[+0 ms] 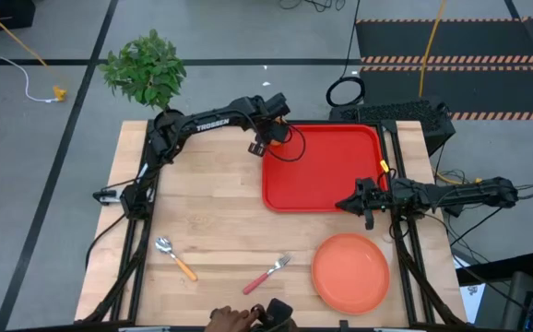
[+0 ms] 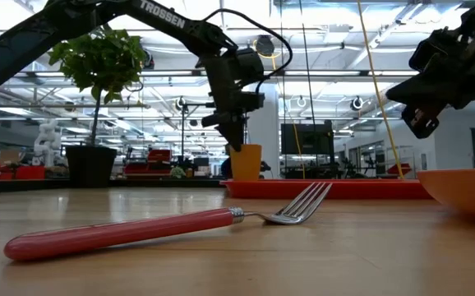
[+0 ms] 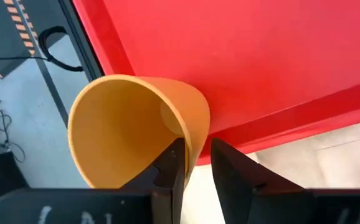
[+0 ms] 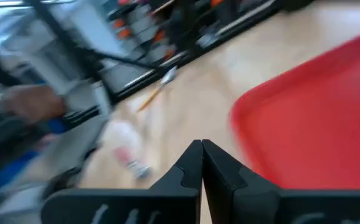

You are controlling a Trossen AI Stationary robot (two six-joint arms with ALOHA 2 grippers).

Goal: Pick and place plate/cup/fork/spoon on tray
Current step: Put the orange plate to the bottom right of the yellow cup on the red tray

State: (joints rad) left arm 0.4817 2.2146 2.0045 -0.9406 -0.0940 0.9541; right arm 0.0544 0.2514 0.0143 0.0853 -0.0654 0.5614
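The amber-orange cup (image 2: pixel 246 162) stands upright at the far left corner of the red tray (image 1: pixel 326 166). My left gripper (image 1: pixel 262 140) is above it, slightly open around its wall. My right gripper (image 1: pixel 359 205) is shut and empty, over the tray's near right edge. The salmon-orange plate (image 1: pixel 350 270) lies flat on the table near the front right. The fork (image 1: pixel 268 274), with a pinkish-red handle, and the spoon (image 1: pixel 174 258), with an orange handle, lie flat near the front edge. My left gripper is around the cup's wall at the rim (image 3: pixel 191 146), one finger inside the cup and one outside. The fingers come from above, pointing down. The cup is upright with its base level with the tray (image 3: pixel 279 68); whether it rests there, I cannot tell.
A potted green plant (image 1: pixel 147 69) stands off the table's far left corner. A person's hand (image 1: pixel 234 318) is at the front edge, by a dark object. Bare wood lies between the tray and the cutlery.
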